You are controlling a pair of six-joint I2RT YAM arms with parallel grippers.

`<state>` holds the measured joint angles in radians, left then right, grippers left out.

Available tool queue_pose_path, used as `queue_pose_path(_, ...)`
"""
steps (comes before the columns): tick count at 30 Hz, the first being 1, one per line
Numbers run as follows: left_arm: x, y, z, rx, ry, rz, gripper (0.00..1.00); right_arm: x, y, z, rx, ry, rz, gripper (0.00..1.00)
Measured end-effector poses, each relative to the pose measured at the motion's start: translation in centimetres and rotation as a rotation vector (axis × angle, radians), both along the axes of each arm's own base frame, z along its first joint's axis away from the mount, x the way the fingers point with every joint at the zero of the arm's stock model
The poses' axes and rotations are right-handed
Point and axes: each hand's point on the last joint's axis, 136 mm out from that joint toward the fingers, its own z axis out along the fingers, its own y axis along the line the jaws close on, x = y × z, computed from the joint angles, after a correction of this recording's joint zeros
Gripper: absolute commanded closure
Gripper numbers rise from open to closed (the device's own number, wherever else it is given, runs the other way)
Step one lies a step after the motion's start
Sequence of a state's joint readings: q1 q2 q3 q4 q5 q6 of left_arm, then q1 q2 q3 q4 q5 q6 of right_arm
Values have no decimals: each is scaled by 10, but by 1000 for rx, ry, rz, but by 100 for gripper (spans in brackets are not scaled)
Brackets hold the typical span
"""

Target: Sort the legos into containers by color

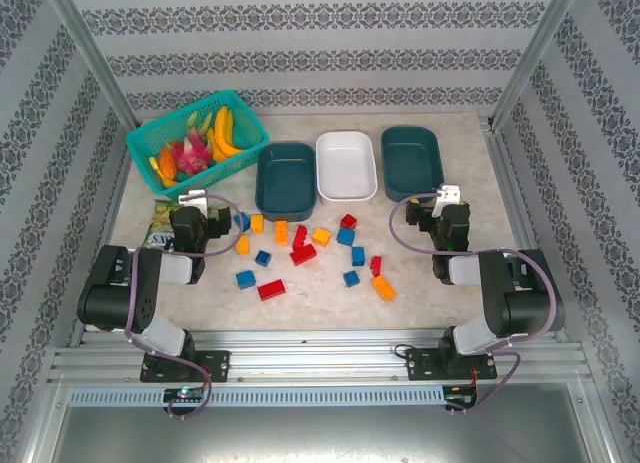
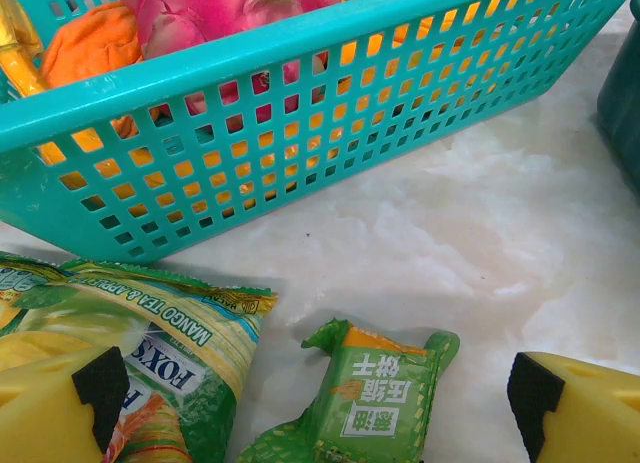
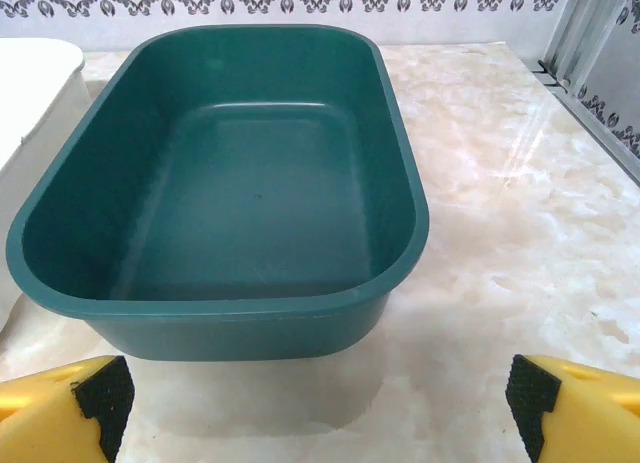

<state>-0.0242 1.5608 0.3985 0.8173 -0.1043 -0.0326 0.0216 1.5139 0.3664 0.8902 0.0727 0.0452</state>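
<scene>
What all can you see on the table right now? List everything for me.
legos: about sixteen, red, blue, orange, mid-table
left dark teal tray: one, empty, behind legos
white tray: one, empty, beside it
right dark teal tray: one, empty, row's right end
basket: one, teal mesh, far left
toy fruit: several, mixed colours, in basket
snack packets: three, green, before basket
left gripper: open, yellow, over packets
right gripper: open, yellow, facing right tray

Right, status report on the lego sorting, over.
Left gripper, right gripper open, empty. Legos loose on table; three trays empty. Snack packets beneath left gripper.
</scene>
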Motion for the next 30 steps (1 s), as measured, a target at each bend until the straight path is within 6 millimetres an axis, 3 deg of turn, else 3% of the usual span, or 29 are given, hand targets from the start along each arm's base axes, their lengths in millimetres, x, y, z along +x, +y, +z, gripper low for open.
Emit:
queue_pose_path(26, -1, 0, 2, 0, 0, 0, 0, 0, 0, 1, 0, 0, 0, 2)
queue_pose_path(28, -6, 1, 11, 9, 3, 13, 0, -5, -3, 6, -12, 12, -28, 2)
queue_pose_path(30, -10, 3, 38, 27, -37, 42, 0, -10, -4, 24, -28, -6, -54, 2)
